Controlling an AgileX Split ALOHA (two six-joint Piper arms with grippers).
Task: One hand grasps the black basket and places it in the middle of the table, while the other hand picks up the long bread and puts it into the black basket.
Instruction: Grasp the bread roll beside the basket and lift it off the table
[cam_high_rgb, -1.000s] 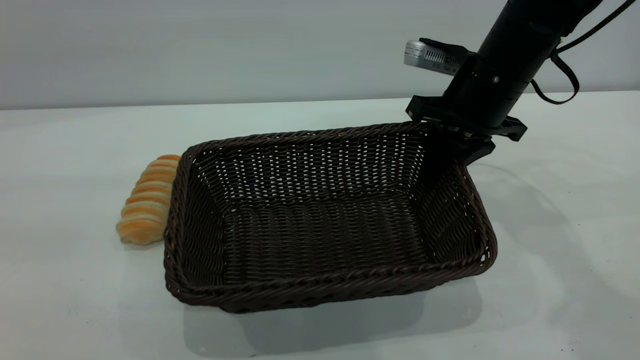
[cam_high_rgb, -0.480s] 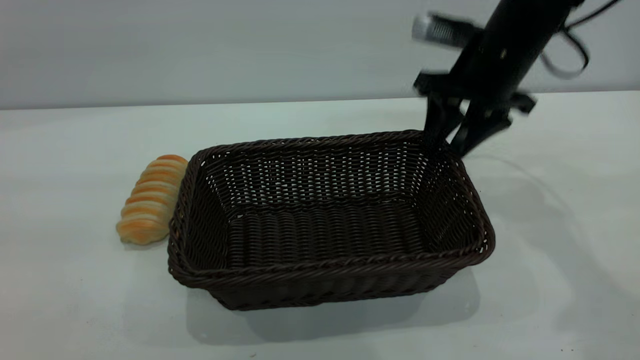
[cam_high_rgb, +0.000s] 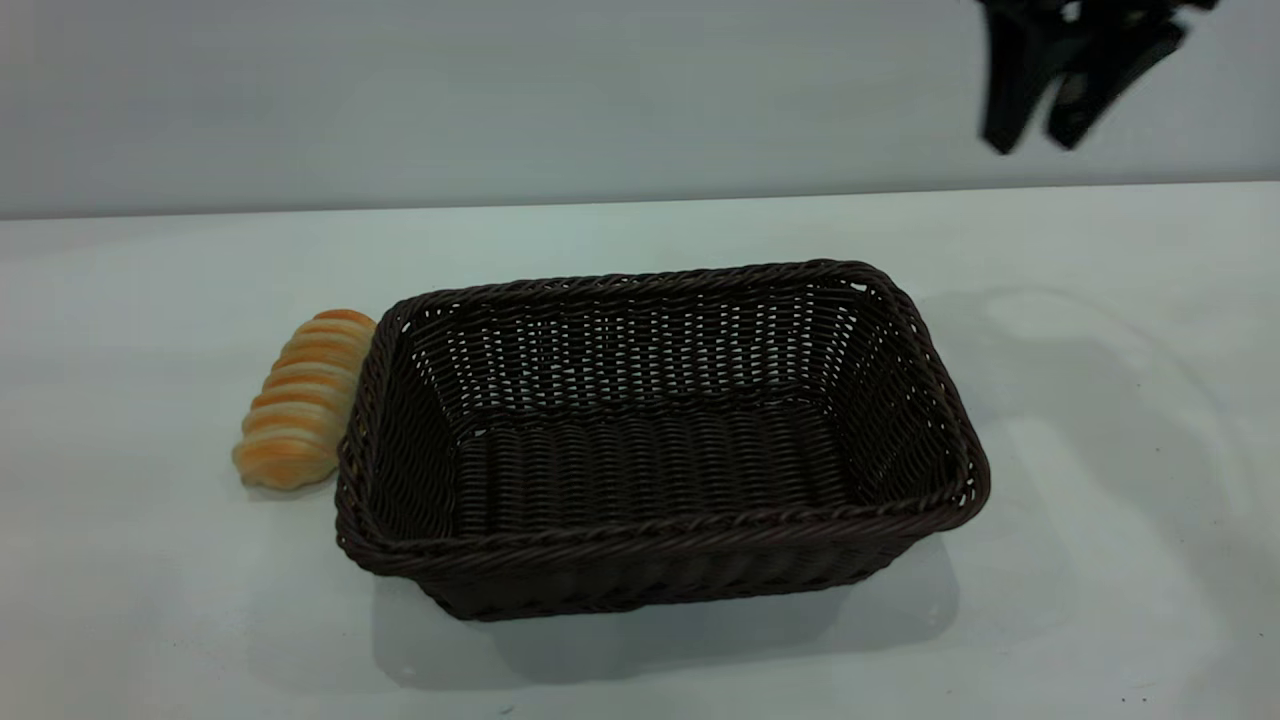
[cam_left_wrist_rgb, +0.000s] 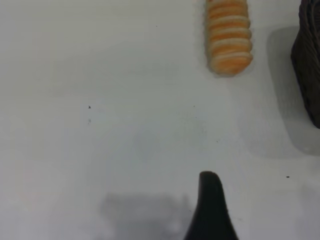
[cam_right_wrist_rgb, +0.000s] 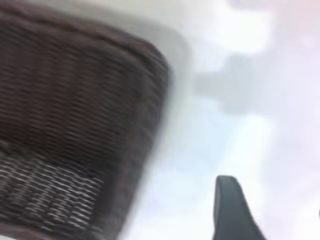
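Note:
The black basket (cam_high_rgb: 660, 440) stands flat and empty on the table (cam_high_rgb: 1100, 400), near its middle. The long bread (cam_high_rgb: 300, 400) lies on the table against the basket's left end. My right gripper (cam_high_rgb: 1032, 143) hangs open and empty high above the table, up and to the right of the basket's far right corner. The right wrist view shows the basket (cam_right_wrist_rgb: 75, 125) below and one finger (cam_right_wrist_rgb: 227, 210). My left gripper (cam_left_wrist_rgb: 262, 190) is out of the exterior view. In its wrist view it is open above bare table, short of the bread (cam_left_wrist_rgb: 229, 37) and the basket's edge (cam_left_wrist_rgb: 309, 65).
A plain pale wall (cam_high_rgb: 500, 100) stands behind the table's far edge. Bare tabletop lies left of the bread, in front of the basket and to its right. The basket's shadow falls on the table in front of it.
My right gripper has let go of the basket's far right corner and risen up and to the right. The basket has settled flat. The bread has not moved.

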